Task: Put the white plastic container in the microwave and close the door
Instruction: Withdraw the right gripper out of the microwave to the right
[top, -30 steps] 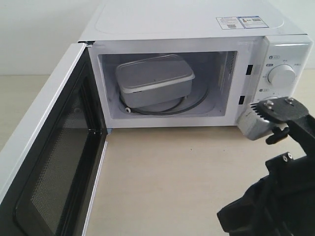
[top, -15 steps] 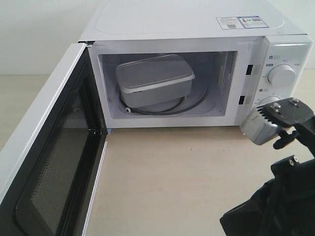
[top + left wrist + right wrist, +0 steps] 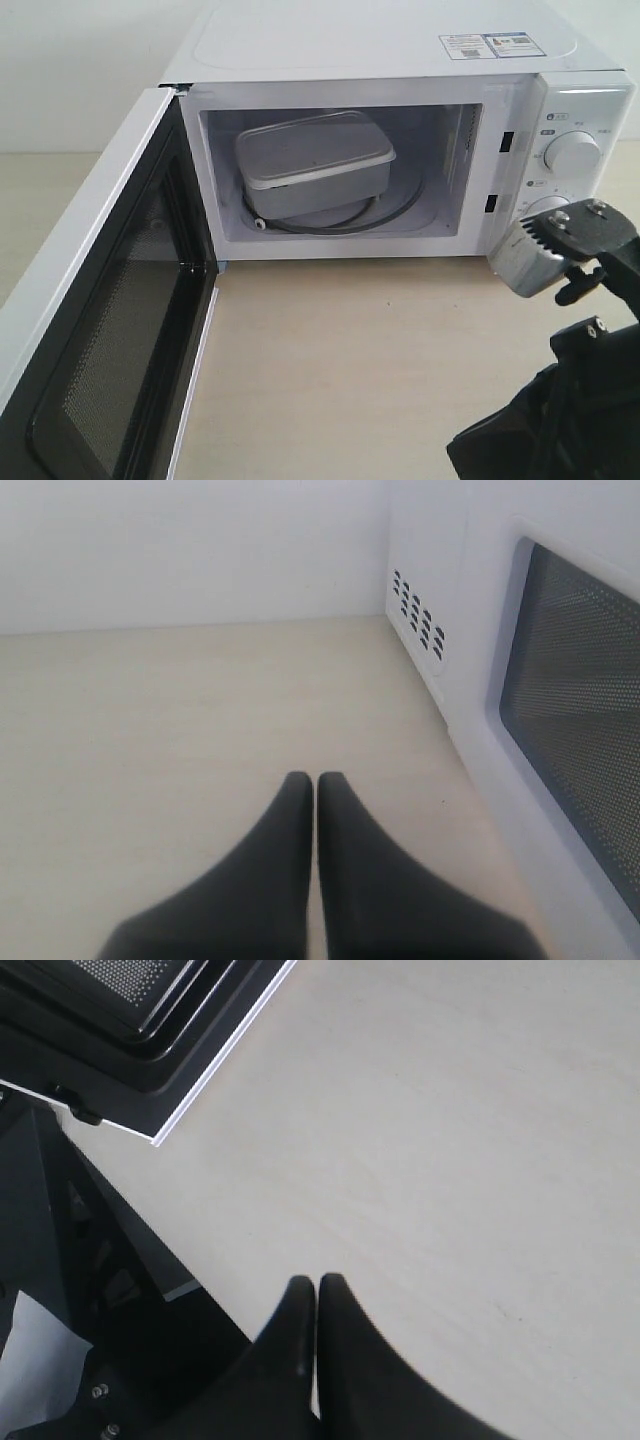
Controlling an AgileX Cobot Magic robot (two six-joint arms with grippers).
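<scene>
Now the white plastic container (image 3: 312, 160) sits inside the microwave (image 3: 380, 45); the door (image 3: 90, 300) stands open.
Left gripper (image 3: 315, 785) and right gripper (image 3: 317, 1285) are both closed, empty; the left, beside the door's outside face, should push steadily near the free edge.

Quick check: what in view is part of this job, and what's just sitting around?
Job:
- white plastic container, inside the microwave
- door, open
- left gripper and right gripper, both shut, holding nothing

Just there:
- sticker on the microwave's top
- upper dial
- table
</scene>
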